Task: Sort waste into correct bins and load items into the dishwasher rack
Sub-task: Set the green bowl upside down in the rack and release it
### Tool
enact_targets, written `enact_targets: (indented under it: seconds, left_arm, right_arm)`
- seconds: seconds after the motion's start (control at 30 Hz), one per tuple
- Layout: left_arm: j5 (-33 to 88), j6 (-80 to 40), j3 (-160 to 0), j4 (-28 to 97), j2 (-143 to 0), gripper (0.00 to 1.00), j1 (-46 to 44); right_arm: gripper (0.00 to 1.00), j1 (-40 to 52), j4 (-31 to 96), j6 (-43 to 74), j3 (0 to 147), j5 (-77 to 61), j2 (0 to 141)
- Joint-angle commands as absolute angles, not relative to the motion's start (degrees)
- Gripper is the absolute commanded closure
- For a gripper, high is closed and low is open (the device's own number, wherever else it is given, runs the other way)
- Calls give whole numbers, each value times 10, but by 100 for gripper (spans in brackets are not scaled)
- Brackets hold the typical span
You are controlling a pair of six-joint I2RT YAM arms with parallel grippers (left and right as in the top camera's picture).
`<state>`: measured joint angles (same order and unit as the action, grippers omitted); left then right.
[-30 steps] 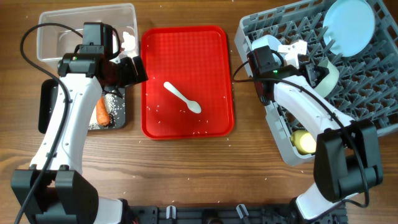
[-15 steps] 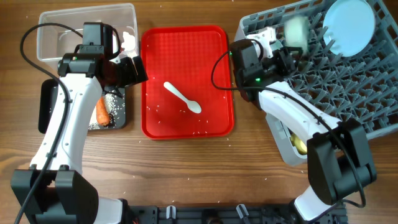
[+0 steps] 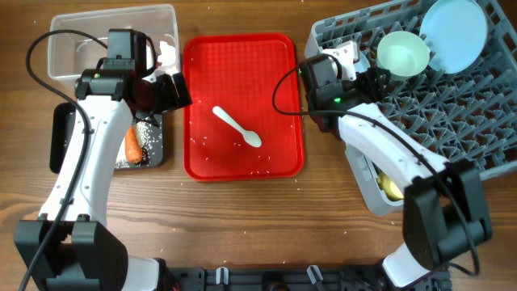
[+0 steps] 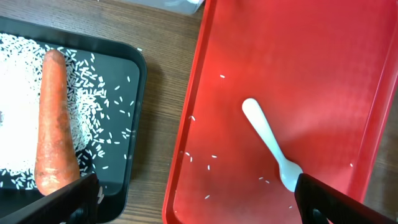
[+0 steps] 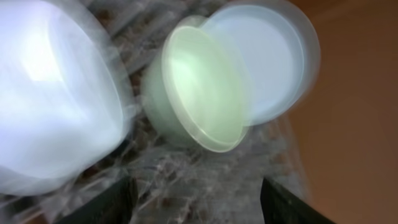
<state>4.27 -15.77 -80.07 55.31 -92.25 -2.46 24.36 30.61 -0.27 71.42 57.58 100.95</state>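
Overhead, left arm: elbow bent, wrist above the black tray; left jaws at the red tray rim, with the spoon ahead of them.
Overhead, right arm: folded back over the rack corner; the bowl sits just ahead of the right jaws, against the plate.
Left wrist, jaws: we see them spread wide, holding nothing; carrot on rice lies by one fingertip, the spoon nearer the other.
Right wrist, jaws: the view is blurred, yet we see them spread and empty; bowl ahead, overlapping the plate.
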Motion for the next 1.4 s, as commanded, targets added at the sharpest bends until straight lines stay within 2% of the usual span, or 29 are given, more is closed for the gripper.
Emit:
enact_targets:
  seconds: [0.0, 0.13, 0.3, 0.4, 0.6, 0.8, 0.9, 1.13, 1.3, 1.33, 1.37]
  left_arm:
    - [38, -154, -798, 553, -927, 0, -24]
    - [38, -154, -798, 553, -927, 0, -24]
    - [38, -154, -798, 553, -927, 0, -24]
    - [38, -154, -798, 553, -927, 0, -24]
    - [38, -154, -798, 553, -927, 0, -24]
    - [38, -154, -798, 553, -927, 0, -24]
    - [38, -154, -798, 553, -927, 0, -24]
    - [38, -154, -798, 553, -927, 0, -24]
    - [38, -154, -798, 553, -927, 0, -24]
    - [38, -154, -798, 553, -927, 0, -24]
    - [38, -154, -798, 553, -927, 0, -24]
  right_arm:
    - [34, 187, 387, 159, 840, 229, 952]
    - [40, 52, 416, 211, 915, -10, 952]
    - [41, -72, 447, 241, 914, -46, 1001]
    - [42, -86, 449, 240, 914, -44, 1043]
    - [54, -87, 457, 257, 914, -11, 1112]
    - [56, -107, 458, 255, 914, -9, 1110]
    - [41, -116, 463, 253, 920, -33, 1100]
    - [40, -125, 453, 240, 920, -60, 1074]
    - [63, -125, 442, 240, 912, -58, 1108]
    - [74, -125, 444, 239, 912, -58, 1119]
    - [81, -125, 444, 239, 912, -58, 1120]
